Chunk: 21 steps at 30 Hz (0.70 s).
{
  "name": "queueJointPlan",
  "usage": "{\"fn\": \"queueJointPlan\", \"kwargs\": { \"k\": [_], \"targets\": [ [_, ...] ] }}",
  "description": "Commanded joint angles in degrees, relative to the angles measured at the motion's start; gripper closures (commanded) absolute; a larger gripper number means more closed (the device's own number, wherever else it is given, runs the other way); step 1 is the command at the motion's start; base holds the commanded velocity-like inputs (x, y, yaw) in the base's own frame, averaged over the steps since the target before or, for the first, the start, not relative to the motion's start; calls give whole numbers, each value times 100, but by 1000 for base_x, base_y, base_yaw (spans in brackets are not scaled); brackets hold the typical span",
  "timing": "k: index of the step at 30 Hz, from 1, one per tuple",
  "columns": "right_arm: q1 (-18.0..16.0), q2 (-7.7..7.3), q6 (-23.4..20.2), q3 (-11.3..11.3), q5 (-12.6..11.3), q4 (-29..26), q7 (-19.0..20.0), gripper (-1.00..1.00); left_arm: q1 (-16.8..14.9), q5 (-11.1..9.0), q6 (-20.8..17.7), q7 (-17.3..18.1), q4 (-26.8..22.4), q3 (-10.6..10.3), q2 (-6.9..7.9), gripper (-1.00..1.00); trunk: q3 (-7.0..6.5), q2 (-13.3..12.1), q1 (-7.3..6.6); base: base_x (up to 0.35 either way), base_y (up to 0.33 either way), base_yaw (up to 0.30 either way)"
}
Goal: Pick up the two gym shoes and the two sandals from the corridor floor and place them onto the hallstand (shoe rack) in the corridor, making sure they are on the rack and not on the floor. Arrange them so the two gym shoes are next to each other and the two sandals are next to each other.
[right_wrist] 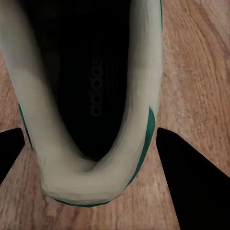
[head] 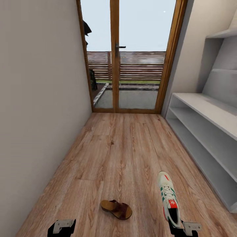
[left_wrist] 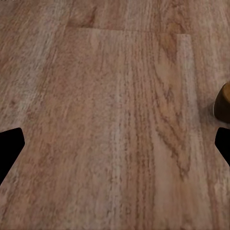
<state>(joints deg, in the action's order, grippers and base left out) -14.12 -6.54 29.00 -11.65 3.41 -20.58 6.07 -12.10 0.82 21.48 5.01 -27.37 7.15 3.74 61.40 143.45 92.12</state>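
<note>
We are looking down a narrow corridor, and at the far left of the head view our left gripper (head: 61,227) is hanging low over the corridor floor (head: 115,151); in the left wrist view its two fingers (left_wrist: 10,143) are standing wide apart with only bare planks between them. Just to the right of it, one dark-brown sandal (head: 116,209) is lying flat on the floor, and its edge is showing beside one finger in the left wrist view. Further right, one gym shoe (head: 169,198) is held above the floor with its toe pointing to the glass door (head: 128,56). Our right gripper (head: 185,228) is clamping it at its heel, fingers (right_wrist: 191,177) closed on both sides of the heel collar. At the far right the hallstand (head: 210,125) is standing against the wall, its shelves bare.
</note>
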Motion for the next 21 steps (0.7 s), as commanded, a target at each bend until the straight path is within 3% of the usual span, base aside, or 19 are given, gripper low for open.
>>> {"fn": "queueJointPlan", "kwargs": {
  "k": [1,10,21],
  "targets": [
    [-4,3,18,-48,28,4,43,100,-3,6,14,52,4,41,-5,-100,5,2,-1,0,0,0],
    [-3,5,26,-48,20,1,45,100,-3,-14,14,52,4,41,-5,-100,5,2,-1,30,28,0],
    [-3,4,27,-48,20,10,52,100,-3,-20,14,52,4,41,-5,-100,-17,2,-1,128,243,-156]
  ]
}}
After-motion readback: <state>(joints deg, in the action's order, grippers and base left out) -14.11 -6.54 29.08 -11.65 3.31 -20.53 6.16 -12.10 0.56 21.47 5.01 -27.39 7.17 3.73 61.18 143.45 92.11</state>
